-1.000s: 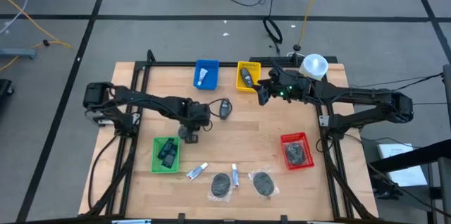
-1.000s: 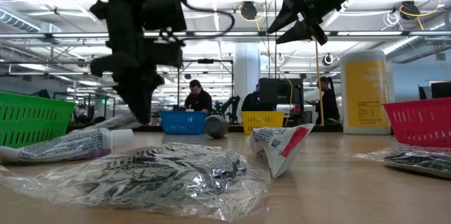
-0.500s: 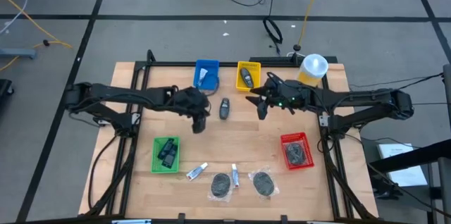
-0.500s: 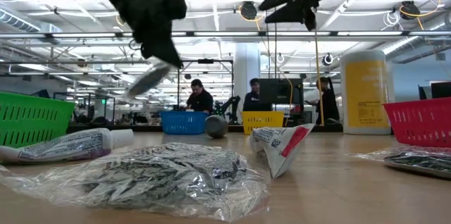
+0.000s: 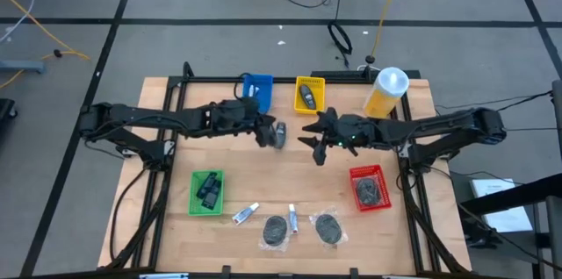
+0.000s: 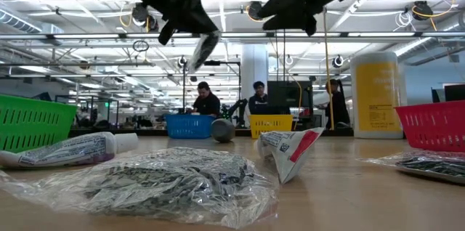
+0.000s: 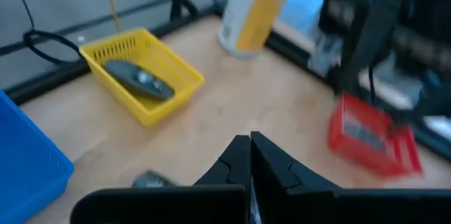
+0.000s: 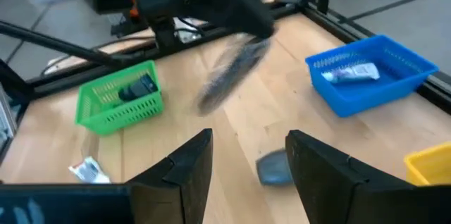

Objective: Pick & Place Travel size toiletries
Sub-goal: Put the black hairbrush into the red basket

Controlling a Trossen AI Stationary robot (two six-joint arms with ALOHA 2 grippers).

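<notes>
**Left arm holds an oblong thing aloft near the far bins**

High view: the left gripper [image 5: 265, 132] hangs over mid-surface beside the blue bin [image 5: 262, 82] at the far edge. Two travel size toiletries [image 5: 246, 213] lie by the near edge, untouched.

Low view: its jaws pinch a greyish oblong thing [image 6: 203, 49], raised clear, probably for sorting.

Left wrist view: the jaws are pressed together.

Right wrist view: the right gripper [image 8: 243, 160] waits mid-surface with jaws spread and empty

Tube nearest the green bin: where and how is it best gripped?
Probably across its mid-body, from straight above, fingers spanning the narrow width. The tube lies flat and diagonal on the table, so both long sides are exposed. The green bin and the bag lie apart from it, leaving room.
</notes>
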